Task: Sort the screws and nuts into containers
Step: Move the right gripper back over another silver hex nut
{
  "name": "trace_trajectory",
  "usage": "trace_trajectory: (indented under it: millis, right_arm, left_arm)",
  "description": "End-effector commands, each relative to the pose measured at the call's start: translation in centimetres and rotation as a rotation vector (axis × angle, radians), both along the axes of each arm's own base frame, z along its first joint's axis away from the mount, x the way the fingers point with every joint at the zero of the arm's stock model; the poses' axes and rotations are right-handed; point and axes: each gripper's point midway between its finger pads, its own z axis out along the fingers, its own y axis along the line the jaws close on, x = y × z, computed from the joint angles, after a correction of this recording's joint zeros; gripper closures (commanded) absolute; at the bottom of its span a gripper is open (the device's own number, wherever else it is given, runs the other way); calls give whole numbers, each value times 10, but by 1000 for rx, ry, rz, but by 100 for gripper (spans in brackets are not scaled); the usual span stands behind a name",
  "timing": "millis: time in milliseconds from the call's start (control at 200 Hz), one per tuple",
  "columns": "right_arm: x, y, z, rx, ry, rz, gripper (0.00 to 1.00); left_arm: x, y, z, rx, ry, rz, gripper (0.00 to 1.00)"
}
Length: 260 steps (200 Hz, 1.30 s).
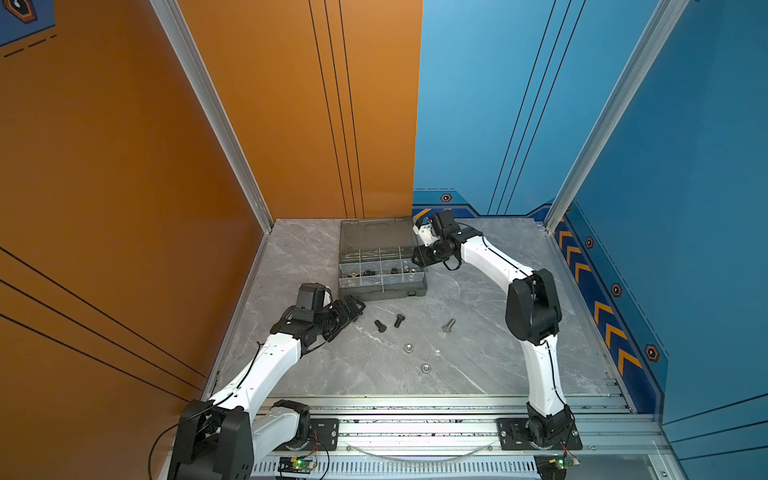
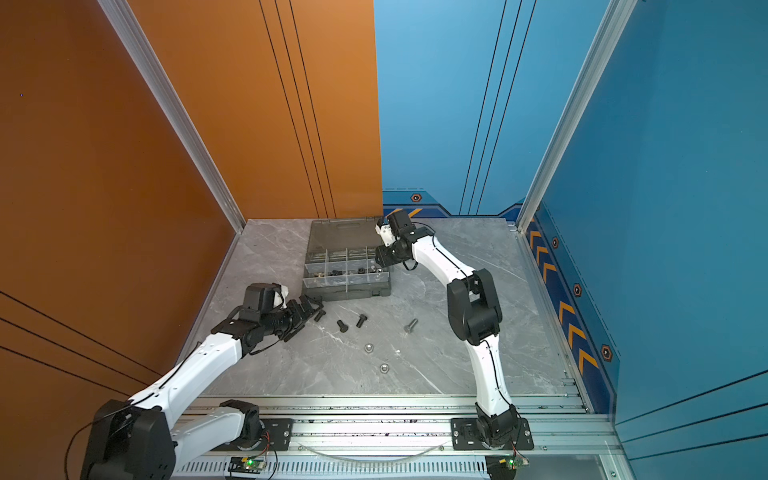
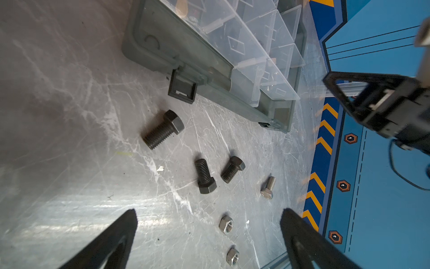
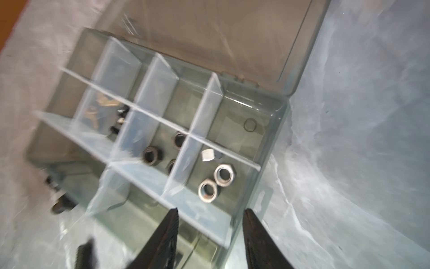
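The right tool (image 4: 211,210) hangs released, empty, over the case (image 1: 382,293) near the bench's (image 1: 478,374) far edge; its view is blurred, silver nuts (image 4: 216,184) just legible in the end compartment (image 4: 246,184). The left tool (image 3: 209,212), spread wide, hovers by four screws (image 3: 162,129) and two loose nuts (image 3: 226,224) mid-bench, open room around.

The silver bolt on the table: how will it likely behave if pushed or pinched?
The silver bolt lies on its side, so a sideways push would probably swing it around its wider hex head. It looks solid metal: likely rigid, heavy for its size. The glossy table may let it skid; the threads should aid grip.
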Motion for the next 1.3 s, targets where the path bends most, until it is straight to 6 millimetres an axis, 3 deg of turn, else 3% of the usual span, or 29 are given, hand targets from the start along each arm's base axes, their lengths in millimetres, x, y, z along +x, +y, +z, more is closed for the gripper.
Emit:
trace_trajectory:
  millis: [0,90,290,496,616,676,1071,1296]
  right_arm:
    - [-37,0,44,-3,-41,109,52]
    - [-62,1,59,17,-41,166,51]
    - [-126,-3,45,-25,17,254,50]
    - [-180,0,18,-129,48,336,49]
    - [-198,3,-2,-155,47,337,48]
    - [-217,17,-12,-143,55,374,48]
    - [-261,37,-67,-250,129,431,48]
    - [-269,38,-89,-335,129,495,48]
  left_arm:
    - [4,-3,4,7,-6,-12,2]
    - [4,-3,3,5,-4,-14,2]
    - [5,-4,3,3,-8,-17,2]
    - [5,-5,2,-3,-9,-22,2]
    - [4,-5,0,-5,-8,-18,2]
    - [3,-5,-2,-7,-5,-13,2]
    - [-1,-4,-2,-7,-6,-7,2]
    - [-2,-4,-2,-5,-3,-9,2]
